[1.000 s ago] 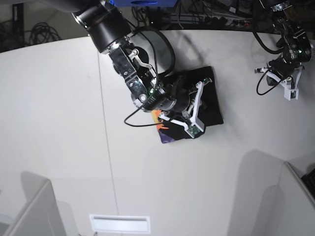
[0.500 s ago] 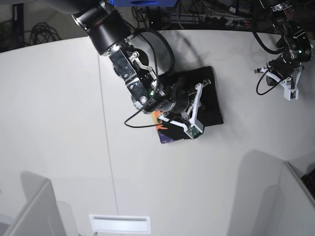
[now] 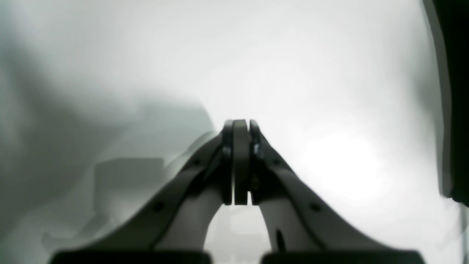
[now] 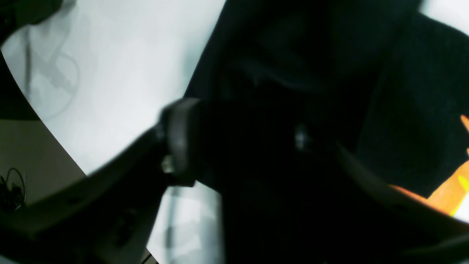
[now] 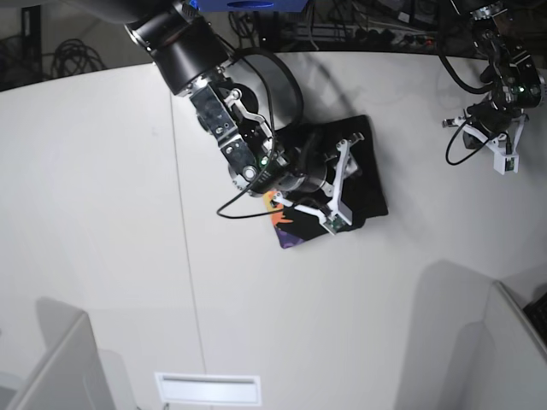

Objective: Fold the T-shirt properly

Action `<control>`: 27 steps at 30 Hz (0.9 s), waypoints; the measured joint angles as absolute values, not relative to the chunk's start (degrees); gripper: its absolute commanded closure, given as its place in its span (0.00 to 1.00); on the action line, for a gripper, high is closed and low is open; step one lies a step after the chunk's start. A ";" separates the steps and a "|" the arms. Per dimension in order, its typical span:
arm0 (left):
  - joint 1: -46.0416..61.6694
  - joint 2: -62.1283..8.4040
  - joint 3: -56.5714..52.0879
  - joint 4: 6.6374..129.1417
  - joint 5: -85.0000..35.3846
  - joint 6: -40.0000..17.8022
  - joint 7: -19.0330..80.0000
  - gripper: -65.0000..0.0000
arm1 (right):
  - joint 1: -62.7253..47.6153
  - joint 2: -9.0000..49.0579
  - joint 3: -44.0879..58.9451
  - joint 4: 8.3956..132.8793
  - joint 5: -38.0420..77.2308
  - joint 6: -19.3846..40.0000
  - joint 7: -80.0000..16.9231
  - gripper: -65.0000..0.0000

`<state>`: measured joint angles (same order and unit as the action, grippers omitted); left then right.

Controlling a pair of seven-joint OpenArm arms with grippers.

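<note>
- The T-shirt (image 5: 363, 175) lies folded into a compact dark bundle near the middle of the desk (image 5: 102, 213), with a strip of its orange and purple print showing at the lower left edge.
- The right claw (image 5: 338, 184) sits over the bundle with its white fingers spread apart across the black cloth; in the right wrist view cloth fills the space between the fingers, and whether it is gripped cannot be told.
- The left claw (image 3: 240, 161) hangs over bare desk near the far right edge, well apart from the T-shirt, fingers pressed together on nothing.
- Step in hand, as judged: releasing the last fold. Lift the right claw straight up so no layer drags and the bundle stays square.
- Check that the exposed print edge lies flat; tuck it if a neat finish is required.
- Obstructions: a black cable (image 5: 235, 209) loops from the right arm beside the bundle and may snag cloth.
</note>
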<state>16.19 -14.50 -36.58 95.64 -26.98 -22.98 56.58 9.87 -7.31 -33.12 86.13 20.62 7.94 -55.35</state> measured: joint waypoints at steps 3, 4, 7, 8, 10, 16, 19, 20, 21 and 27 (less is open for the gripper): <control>16.19 -14.50 -36.58 95.64 -26.98 -23.00 56.58 1.00 | 9.76 -7.33 -33.12 86.13 20.62 7.94 -55.51 0.46; 16.16 -14.50 -36.58 95.64 -26.98 -23.00 56.58 1.00 | 9.76 -7.33 -33.12 86.13 20.62 7.94 -55.51 0.46; 16.16 -14.52 -36.58 95.64 -26.98 -22.98 56.58 1.00 | 9.78 -7.29 -33.12 86.13 23.22 7.94 -55.46 0.46; 16.14 -14.55 -36.58 95.64 -26.98 -22.98 56.58 1.00 | 9.78 -7.31 -33.12 86.13 25.17 7.94 -55.46 0.46; 16.14 -14.61 -36.58 95.64 -27.00 -22.98 56.58 1.00 | 9.80 -7.40 -33.17 86.13 28.01 7.94 -55.48 0.46; 16.01 -14.61 -36.58 95.64 -26.98 -22.98 56.58 1.00 | 10.13 -7.27 -34.65 86.13 29.78 7.94 -55.07 0.46; 15.99 -14.63 -36.58 95.64 -27.00 -23.00 56.58 1.00 | 10.09 -7.29 -38.76 86.13 29.80 7.92 -54.78 0.46; 15.99 -14.63 -36.58 95.64 -27.00 -22.98 56.55 1.00 | 10.07 -7.29 -40.66 86.11 29.85 7.90 -54.04 0.46; 15.99 -14.63 -36.58 95.64 -26.98 -22.98 56.58 1.00 | 10.09 -7.29 -42.83 86.11 29.85 7.90 -52.73 0.46; 15.99 -14.44 -38.30 95.92 -27.03 -23.07 56.69 1.00 | 9.85 -7.49 -49.32 87.99 30.55 7.97 -51.79 0.46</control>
